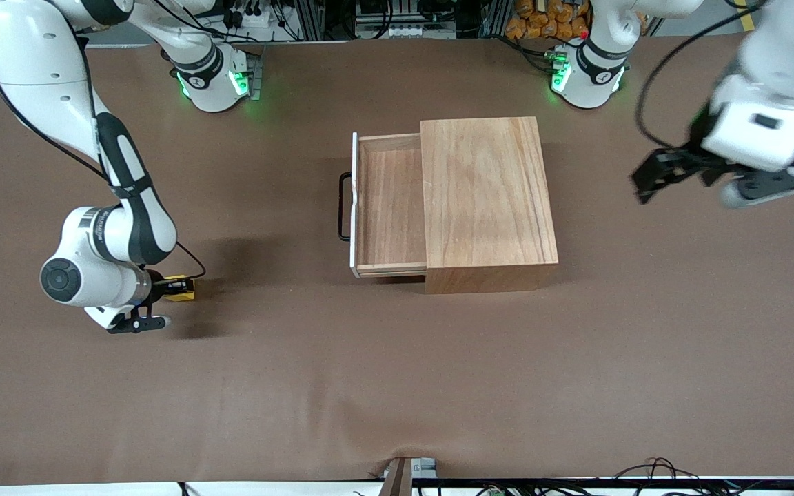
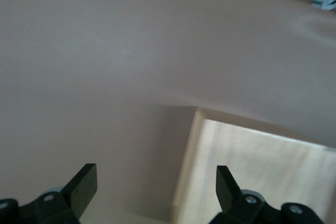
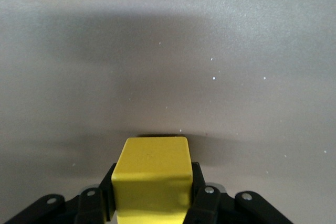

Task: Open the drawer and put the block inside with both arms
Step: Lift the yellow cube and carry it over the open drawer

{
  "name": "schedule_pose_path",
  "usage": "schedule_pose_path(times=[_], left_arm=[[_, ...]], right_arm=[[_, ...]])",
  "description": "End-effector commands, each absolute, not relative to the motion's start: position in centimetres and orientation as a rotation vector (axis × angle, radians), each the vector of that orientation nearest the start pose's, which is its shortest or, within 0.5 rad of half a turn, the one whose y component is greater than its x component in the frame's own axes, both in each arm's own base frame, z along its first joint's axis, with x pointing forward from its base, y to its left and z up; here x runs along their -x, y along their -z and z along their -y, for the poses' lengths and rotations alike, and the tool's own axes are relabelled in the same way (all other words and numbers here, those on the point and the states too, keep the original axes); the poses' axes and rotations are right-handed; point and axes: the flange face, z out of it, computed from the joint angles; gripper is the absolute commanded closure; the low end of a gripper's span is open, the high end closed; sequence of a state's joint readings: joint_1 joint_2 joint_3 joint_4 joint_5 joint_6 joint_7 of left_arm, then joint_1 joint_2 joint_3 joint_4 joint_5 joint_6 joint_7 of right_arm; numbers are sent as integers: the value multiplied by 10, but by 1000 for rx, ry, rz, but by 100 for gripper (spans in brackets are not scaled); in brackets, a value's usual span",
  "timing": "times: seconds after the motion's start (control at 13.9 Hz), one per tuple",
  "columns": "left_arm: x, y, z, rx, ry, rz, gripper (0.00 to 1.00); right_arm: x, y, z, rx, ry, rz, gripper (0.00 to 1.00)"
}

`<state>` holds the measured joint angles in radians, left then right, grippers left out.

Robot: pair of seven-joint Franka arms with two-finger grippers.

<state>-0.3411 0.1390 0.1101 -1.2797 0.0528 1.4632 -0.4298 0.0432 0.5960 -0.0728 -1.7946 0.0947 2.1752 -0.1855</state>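
Standing open, drawer point(image 1: 390, 207) of wooden box point(image 1: 483, 200), mid-table. Block point(image 1: 180, 287), yellow: clenched between the right gripper point(image 1: 163, 289) fingers at the right arm's end, seemingly just off the table point(image 1: 397, 386). Left gripper point(image 2: 155, 184): jaws spread, empty, over the left arm's end.

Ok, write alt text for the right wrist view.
The right gripper is shut on the yellow block, its black fingers pressed against the block's two sides. Past the block is only the bare brown table, crossed by a soft shadow.
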Motion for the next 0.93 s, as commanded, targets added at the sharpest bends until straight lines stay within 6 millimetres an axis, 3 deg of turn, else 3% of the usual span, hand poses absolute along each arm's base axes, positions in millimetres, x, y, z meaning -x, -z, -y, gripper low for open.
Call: schedule_pose_path(times=[0.0,0.14,0.5,0.65,0.72,0.86], left_arm=[[-560,-678,79,3098,87,144,0],[-562,-680,42,3096,74,73,0],[-564,-678,9,3080,51,56,0],[-563,-676,-8,3098,35,81,0],[-561,-674,-8,3125,-4,73,0],[-556,-664,6,3152,-55,-23,0]], right_arm=[[-637,-260,2,3040,-267,217,100],[-646,-308,-3,3037,-257,243,100],[-652,-443,-7,2997,-310,248,100],[-649,-481,-20,2994,-311,237,100],[-646,-486,-32,2971,-325,189,100],[-634,-508,-89,2922,-311,131,100]])
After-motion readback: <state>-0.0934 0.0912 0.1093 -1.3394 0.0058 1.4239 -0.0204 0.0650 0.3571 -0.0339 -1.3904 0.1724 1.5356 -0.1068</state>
